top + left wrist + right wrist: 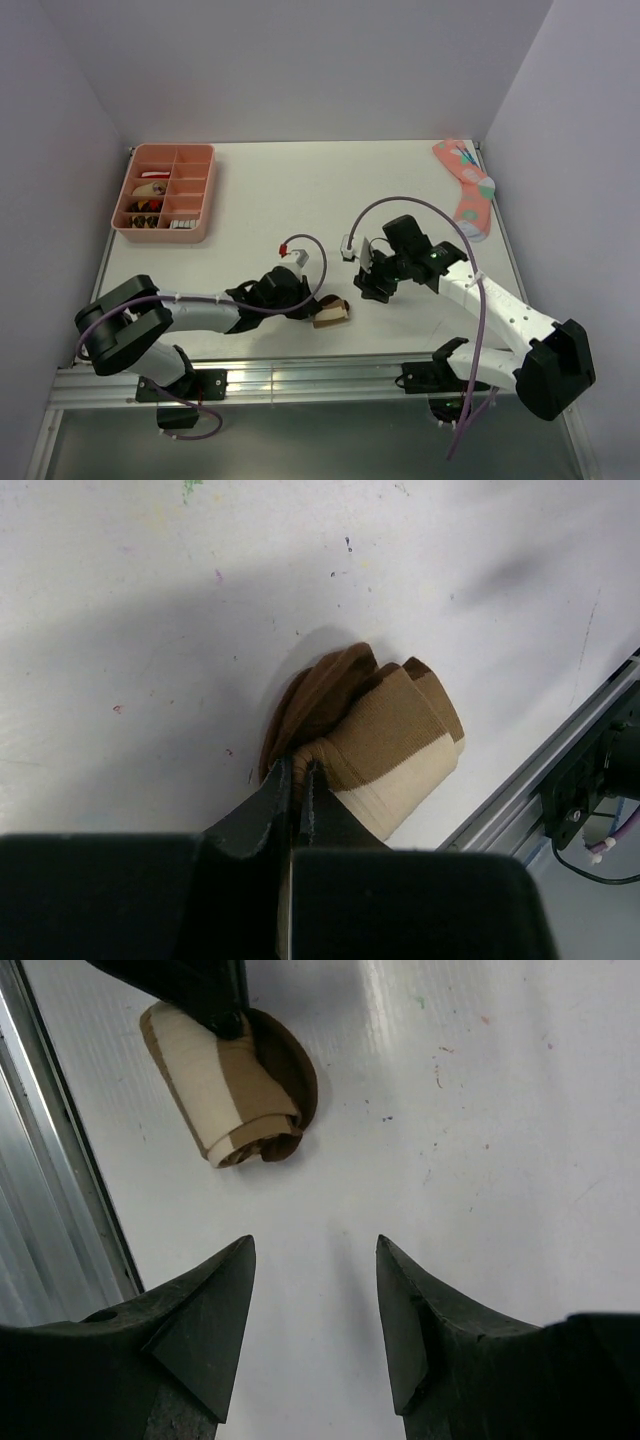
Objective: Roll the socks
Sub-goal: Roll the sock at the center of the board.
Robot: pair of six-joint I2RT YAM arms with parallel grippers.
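A brown-and-tan striped sock (pixel 332 315) lies rolled into a short bundle near the table's front edge. In the left wrist view the sock roll (pixel 375 740) sits just ahead of my left gripper (pixel 297 770), whose jaws are shut on a fold of fabric at the roll's near edge. My left gripper (pixel 305 308) touches the roll from the left in the top view. My right gripper (pixel 372 285) hovers to the roll's right, open, with nothing between its fingers. From the right wrist, the sock roll (pixel 235 1090) lies beyond and left of the right gripper (pixel 315 1245).
A pink compartment tray (pixel 165 192) with small items stands at the back left. A pink dotted sock (pixel 468 190) lies at the back right. The aluminium rail (pixel 300 380) runs along the front edge, close to the roll.
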